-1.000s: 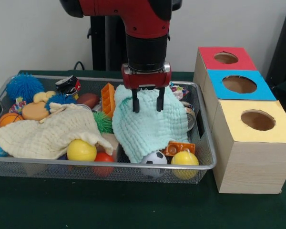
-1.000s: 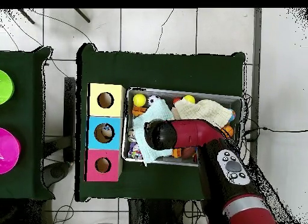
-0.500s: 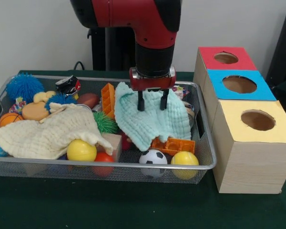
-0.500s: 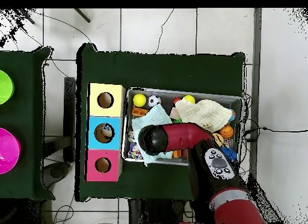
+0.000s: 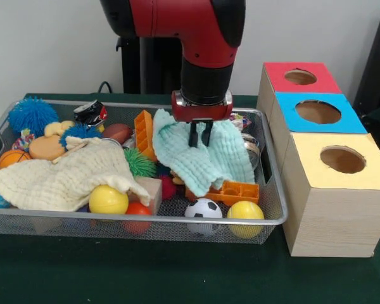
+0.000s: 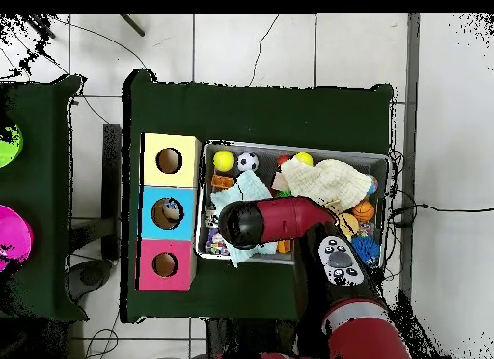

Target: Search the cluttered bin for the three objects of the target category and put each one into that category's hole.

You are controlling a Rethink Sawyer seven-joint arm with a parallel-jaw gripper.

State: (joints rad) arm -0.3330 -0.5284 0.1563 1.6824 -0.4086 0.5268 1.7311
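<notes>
My gripper (image 5: 199, 142) hangs over the right half of the wire mesh bin (image 5: 273, 218), shut on a mint green cloth (image 5: 206, 161) that is bunched up under it. In front of the cloth lie an orange brick (image 5: 233, 191), a soccer ball (image 5: 203, 209) and a yellow ball (image 5: 245, 210). A cream cloth (image 5: 63, 174) covers the left part, with a second yellow ball (image 5: 108, 200) and a red ball (image 5: 138, 209) at its front edge. From above, the arm's wrist (image 6: 241, 225) hides the gripper and the mint cloth (image 6: 247, 187) shows beside it.
Right of the bin stand three wooden boxes with holed tops: red (image 5: 301, 76), blue (image 5: 318, 112), yellow (image 5: 342, 159). The bin also holds a blue spiky ball (image 5: 31, 114), a green spiky ball (image 5: 137, 163), an upright orange brick (image 5: 144, 132), a brown football (image 5: 117, 132) and a basketball (image 5: 12, 157).
The fingers have closed on the mint cloth and drawn it back toward the bin's far side. The orange brick beneath its front edge is now mostly uncovered.
</notes>
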